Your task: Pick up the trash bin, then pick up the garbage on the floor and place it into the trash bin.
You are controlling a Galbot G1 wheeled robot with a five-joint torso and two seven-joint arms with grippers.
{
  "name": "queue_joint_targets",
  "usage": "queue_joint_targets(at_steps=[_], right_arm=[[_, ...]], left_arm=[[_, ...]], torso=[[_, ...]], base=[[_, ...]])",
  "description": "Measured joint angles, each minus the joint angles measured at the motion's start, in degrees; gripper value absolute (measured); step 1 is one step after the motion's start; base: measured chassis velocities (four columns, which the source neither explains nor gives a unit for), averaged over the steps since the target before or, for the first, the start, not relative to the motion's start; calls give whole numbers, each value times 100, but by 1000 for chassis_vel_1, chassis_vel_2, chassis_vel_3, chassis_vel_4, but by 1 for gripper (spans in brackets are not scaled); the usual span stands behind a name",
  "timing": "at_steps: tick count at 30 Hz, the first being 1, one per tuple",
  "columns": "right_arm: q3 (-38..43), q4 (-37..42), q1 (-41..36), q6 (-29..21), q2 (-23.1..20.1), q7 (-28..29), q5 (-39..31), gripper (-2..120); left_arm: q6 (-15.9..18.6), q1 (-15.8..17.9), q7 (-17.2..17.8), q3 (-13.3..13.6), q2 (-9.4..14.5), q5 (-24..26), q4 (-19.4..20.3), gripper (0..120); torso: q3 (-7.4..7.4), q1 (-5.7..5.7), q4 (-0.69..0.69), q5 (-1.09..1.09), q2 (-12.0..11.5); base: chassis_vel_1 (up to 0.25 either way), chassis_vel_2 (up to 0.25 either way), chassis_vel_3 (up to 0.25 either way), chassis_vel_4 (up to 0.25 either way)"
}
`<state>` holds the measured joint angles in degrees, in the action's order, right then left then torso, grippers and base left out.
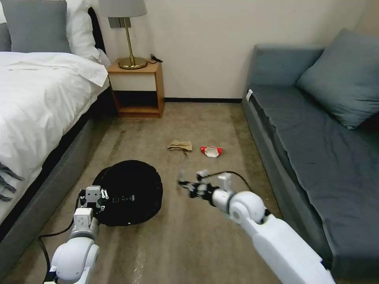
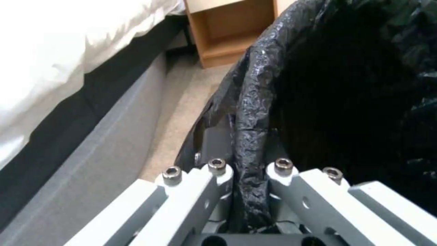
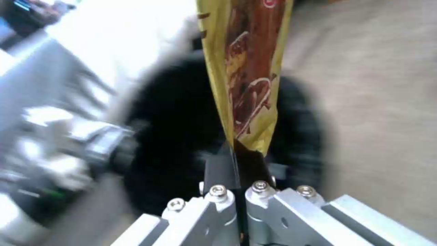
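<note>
The trash bin [image 1: 132, 192], squat, black and lined with crinkled plastic, is low over the carpet beside the bed. My left gripper [image 1: 96, 202] is shut on its near rim [image 2: 249, 150], with the liner pinched between the fingers [image 2: 214, 177]. My right gripper [image 1: 184, 184] hovers just right of the bin and is shut on a yellow-brown snack wrapper [image 3: 248, 71], which hangs with the bin [image 3: 177, 136] behind it. Farther out on the floor lie a crumpled brown paper [image 1: 180, 145] and a red-and-white wrapper [image 1: 211, 151].
A white-sheeted bed [image 1: 35, 106] with a grey base lines the left side. A grey sofa [image 1: 316, 146] lines the right. A wooden nightstand [image 1: 137, 88] with a brass lamp stands at the far wall. Open carpet [image 1: 189, 236] runs between them.
</note>
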<state>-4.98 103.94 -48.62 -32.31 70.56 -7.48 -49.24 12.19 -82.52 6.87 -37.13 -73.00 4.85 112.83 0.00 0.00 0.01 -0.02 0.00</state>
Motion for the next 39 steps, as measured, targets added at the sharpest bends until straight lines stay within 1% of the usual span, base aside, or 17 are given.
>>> queue_joint_targets(at_steps=[8, 9, 10, 12, 13, 15, 17, 20, 21, 23, 28, 29, 31, 34, 35, 36, 39], right_arm=[[-486, -254, 150, 176, 489, 43, -15, 0], [-672, -508, 188, 321, 596, 39, 360, 0], [-672, -508, 188, 321, 596, 39, 360, 0], [-810, -805, 215, 463, 654, 43, 918, 0], [-810, -805, 215, 463, 654, 43, 918, 0], [-904, -994, 210, 554, 669, 118, 1371, -2], [-980, -1117, 175, 607, 671, 254, 1633, 7], [-1012, -1163, 147, 634, 674, 384, 1755, 13], [-1027, -1173, 121, 644, 678, 502, 1847, 22], [-1030, -1167, 107, 645, 679, 553, 1898, 26], [-1013, -867, -2, 609, 655, 775, 1924, 43], [-982, -724, -59, 615, 643, 864, 1880, 48], [-969, -670, -79, 626, 638, 899, 1857, 50], [-779, -313, -257, 831, 582, 1073, 1704, 65], [-708, -257, -297, 875, 569, 1080, 1686, 70], [-708, -257, -297, 875, 569, 1080, 1686, 70], [-268, -215, -415, 921, 544, 1156, 1667, 86]], left_arm=[[17, 49, 3, 147, -11, -45, 32, 2], [24, 61, 5, 183, -11, -46, 62, 2], [24, 61, 5, 183, -11, -46, 62, 2], [26, 62, 6, 208, -17, -46, 97, 2], [26, 62, 6, 208, -17, -46, 97, 2], [26, 57, 5, 231, -33, -45, 121, 2], [23, 53, -2, 259, -60, -41, 126, 2], [15, 53, -6, 280, -82, -40, 126, 2], [4, 57, -9, 301, -106, -40, 126, 2], [-2, 59, -13, 315, -121, -41, 126, 2], [-20, 58, -15, 318, -144, -47, 125, 2], [-23, 55, -16, 297, -144, -47, 117, 2], [-25, 53, -16, 289, -144, -47, 112, 2], [-51, 50, -12, 170, -114, -48, 27, 2], [-55, 51, -8, 146, -103, -48, 6, 2], [-55, 51, -8, 146, -103, -48, 6, 2], [-63, 50, 31, 50, -58, -53, -58, 2]], torso=[[0, 0, -1, 0, 0], [0, 0, -1, 0, 0], [0, 0, -1, 0, 0], [0, 0, -1, 1, 0], [0, 0, -1, 1, 0], [0, 0, -1, 2, 0], [0, 0, -1, 1, 0], [0, 0, -1, 1, 0], [0, 0, -2, 2, 0], [0, 0, -1, 1, 0], [0, 0, -1, 2, 0], [0, 0, -1, 1, 0], [0, 0, -1, 1, 0], [0, 0, -1, 2, 0], [0, 0, -1, 2, 0], [0, 0, -1, 2, 0], [0, 0, -1, 2, 0]], base=[[0, 0, 0, 0], [0, 0, 0, 0], [0, 0, 0, 0], [0, 0, 0, 0], [0, 0, 0, 0], [0, 0, 0, 0], [0, 0, 0, 0], [0, 0, 0, 0], [0, 0, 0, 0], [0, 0, 0, 0], [0, 0, 0, 0], [0, 0, 0, 0], [0, 0, 0, 0], [0, 0, 0, 0], [0, 0, 0, 0], [0, 0, 0, 0], [0, 0, 0, 0]])
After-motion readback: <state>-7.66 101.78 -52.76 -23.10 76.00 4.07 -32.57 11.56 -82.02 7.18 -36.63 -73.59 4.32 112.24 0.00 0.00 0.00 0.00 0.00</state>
